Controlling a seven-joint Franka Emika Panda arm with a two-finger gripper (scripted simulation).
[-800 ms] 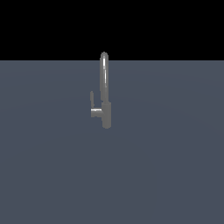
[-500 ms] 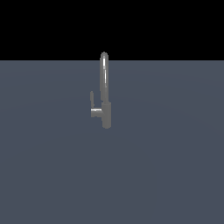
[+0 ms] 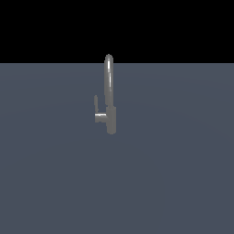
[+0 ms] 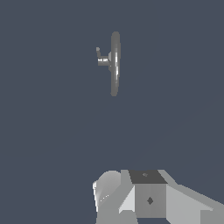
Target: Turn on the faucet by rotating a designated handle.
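Nothing has shifted in the exterior view since the earlier frames: the faucet point(image 3: 109, 93) stands in the same spot with its handle point(image 3: 98, 113) at the same angle, and no part of the arm has come into that view.

Nearest, in the wrist view, the gripper point(image 4: 144, 197) shows only as a block of pale grey and white housing with a darker square face at the frame's edge. Its fingertips are cut off by the frame, so whether the claw is open or closed cannot be told. It holds nothing that can be seen, and it is well apart from the faucet point(image 4: 115, 63), with only the bare slate-grey floor point(image 4: 52, 144) between the two. Nothing stands in the way.

Farther off, the faucet rises alone from the flat grey floor point(image 3: 183, 173) near the middle of the exterior view. Its short, thicker cylindrical body sits at the base, and the slim arched spout climbs straight up from it, its top crossing the line where the floor meets the black background point(image 3: 45, 27). The handle juts from the body toward the exterior view's left as a short horizontal stub, ending in a thin bar that points upward, parallel to the spout and just beside it without touching.

In the wrist view the spout appears as a narrow, elongated grey shape, with the handle point(image 4: 103, 57) as a small hooked piece at one side.
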